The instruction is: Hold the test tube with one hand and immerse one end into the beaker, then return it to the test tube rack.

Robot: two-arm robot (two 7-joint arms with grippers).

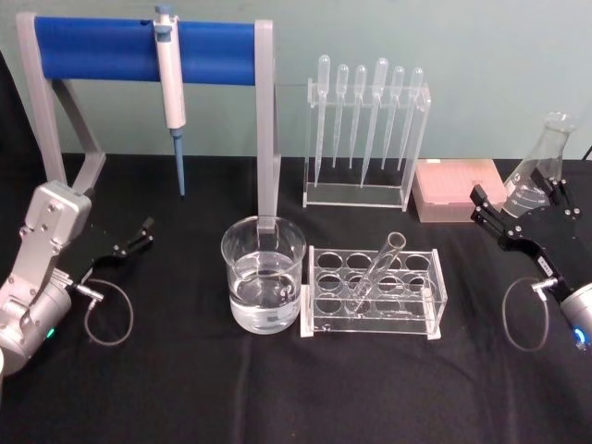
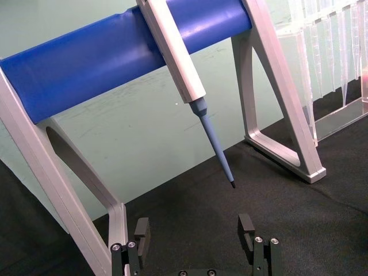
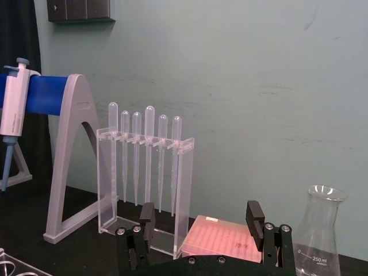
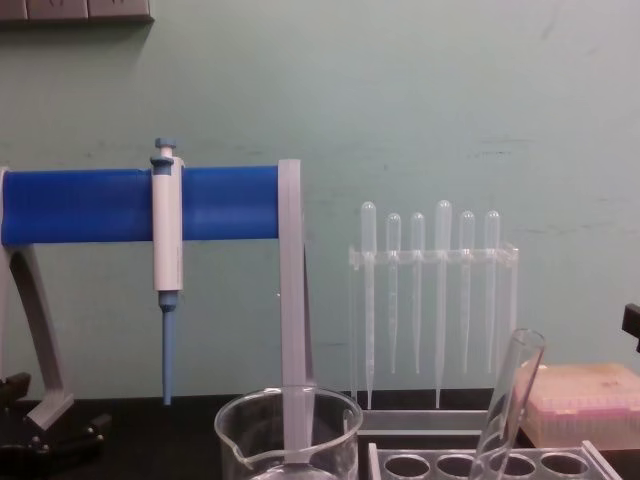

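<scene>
On a black-clothed desk (image 1: 277, 388), the long clear glass test tube (image 1: 375, 271) leans in a clear acrylic rack (image 1: 375, 294), just beside the water-filled glass beaker (image 1: 263, 274). A conical flask (image 3: 317, 234) reads "250 ml". Both black end effectors, left (image 1: 132, 242) and right (image 1: 518, 222), sit apart, fingers spread, empty.
</scene>
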